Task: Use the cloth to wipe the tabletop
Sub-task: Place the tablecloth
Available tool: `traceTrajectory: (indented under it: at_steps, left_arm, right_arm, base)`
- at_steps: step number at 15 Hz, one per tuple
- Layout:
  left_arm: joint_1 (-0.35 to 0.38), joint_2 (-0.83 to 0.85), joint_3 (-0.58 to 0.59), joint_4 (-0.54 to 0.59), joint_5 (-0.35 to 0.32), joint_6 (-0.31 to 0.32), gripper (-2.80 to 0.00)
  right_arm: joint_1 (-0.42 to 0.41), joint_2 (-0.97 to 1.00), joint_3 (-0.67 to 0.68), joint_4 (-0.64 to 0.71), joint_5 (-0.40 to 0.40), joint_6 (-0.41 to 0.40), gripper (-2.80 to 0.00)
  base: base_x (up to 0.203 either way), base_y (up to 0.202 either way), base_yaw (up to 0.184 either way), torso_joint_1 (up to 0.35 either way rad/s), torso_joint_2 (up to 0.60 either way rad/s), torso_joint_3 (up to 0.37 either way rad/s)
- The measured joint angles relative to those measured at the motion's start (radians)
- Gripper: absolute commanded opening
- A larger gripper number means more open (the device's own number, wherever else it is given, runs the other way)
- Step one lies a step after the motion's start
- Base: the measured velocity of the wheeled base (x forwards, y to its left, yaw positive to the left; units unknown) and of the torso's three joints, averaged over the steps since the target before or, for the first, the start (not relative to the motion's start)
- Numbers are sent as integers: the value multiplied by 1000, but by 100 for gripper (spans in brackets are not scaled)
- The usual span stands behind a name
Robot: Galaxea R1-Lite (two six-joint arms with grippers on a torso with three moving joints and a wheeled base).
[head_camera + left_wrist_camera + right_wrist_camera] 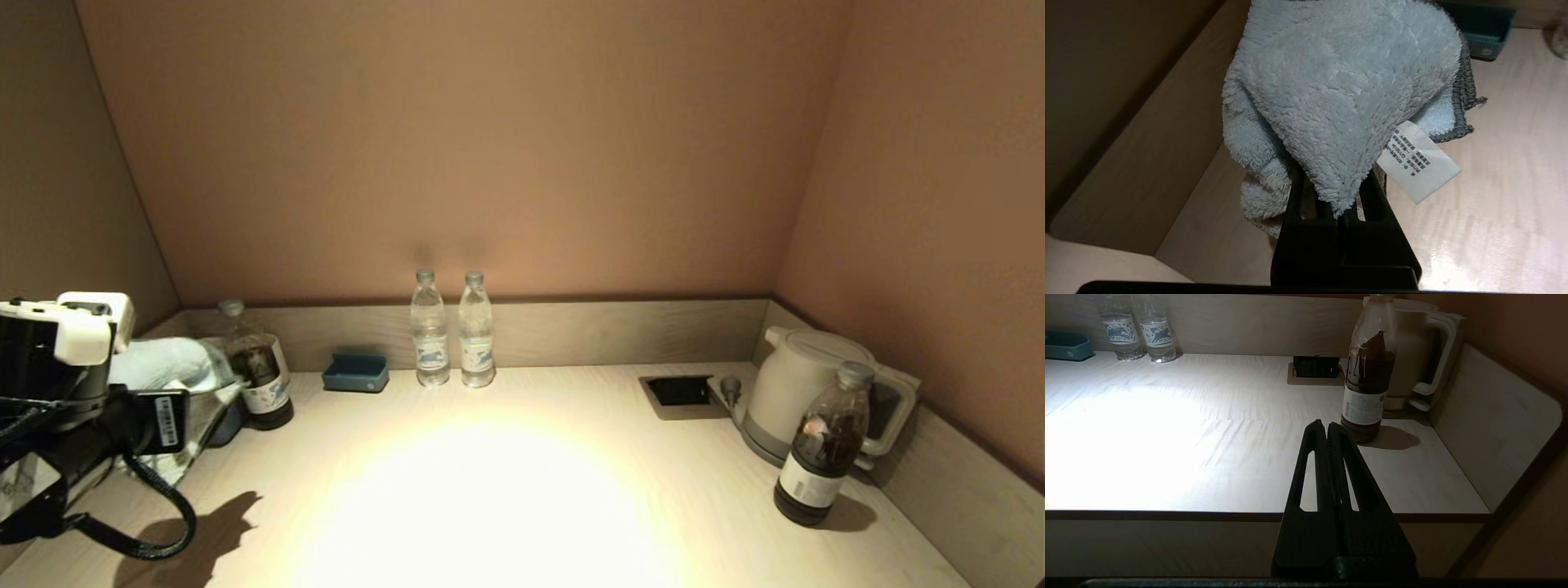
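My left gripper (pixel 1336 179) is shut on a fluffy light-blue cloth (pixel 1339 81) with a white care label (pixel 1419 161). The cloth drapes over the fingertips and hides them. In the head view the cloth (pixel 163 363) hangs in front of my left arm at the far left, above the light wooden tabletop (pixel 490 490). My right gripper (pixel 1327 426) is shut and empty, held off the table's front edge near the right end; it does not show in the head view.
Two water bottles (pixel 453 331) stand at the back wall, a blue tray (pixel 356 372) to their left. A dark drink bottle (pixel 260 367) stands back left, another (pixel 823 445) front right by a white kettle (pixel 804 392). A socket recess (pixel 679 392) lies nearby.
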Motion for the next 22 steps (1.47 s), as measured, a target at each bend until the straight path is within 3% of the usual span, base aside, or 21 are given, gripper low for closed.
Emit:
traceTrajectory:
  at_steps: [2, 5, 6, 9, 12, 15, 19, 22]
  left_arm:
    - [54, -35, 26, 20, -18, -3, -280]
    - [237, -53, 5, 93, -129, -3, -280]
    - [291, -56, -23, 142, -196, -4, -280]
    - [353, -75, -81, 256, -365, -4, -280]
    - [392, -125, -154, 411, -638, -1, -280]
    - [450, -146, -189, 453, -802, 19, -280]
    - [563, -145, -208, 450, -918, 89, -280]
    - [654, -115, -220, 446, -935, 136, -280]
  right_arm:
    - [0, 0, 0, 0, 0, 0, -280]
    - [1, 0, 0, 0, 1, 0, -280]
    - [0, 0, 0, 0, 0, 0, -280]
    - [0, 0, 0, 0, 0, 0, -280]
    - [0, 0, 0, 0, 0, -1, -280]
    - [0, 0, 0, 0, 0, 0, -280]
    - [0, 0, 0, 0, 0, 0, -280]
    - [0, 0, 0, 0, 0, 0, -280]
  base:
    - [0, 0, 0, 0, 0, 0]
    - [0, 0, 0, 0, 0, 0]
    - [0, 0, 0, 0, 0, 0]
    - [0, 0, 0, 0, 0, 0]
    - [0, 0, 0, 0, 0, 0]
    - [0, 0, 0, 0, 0, 0]
    - [0, 0, 0, 0, 0, 0]
    - [0, 0, 0, 0, 0, 0]
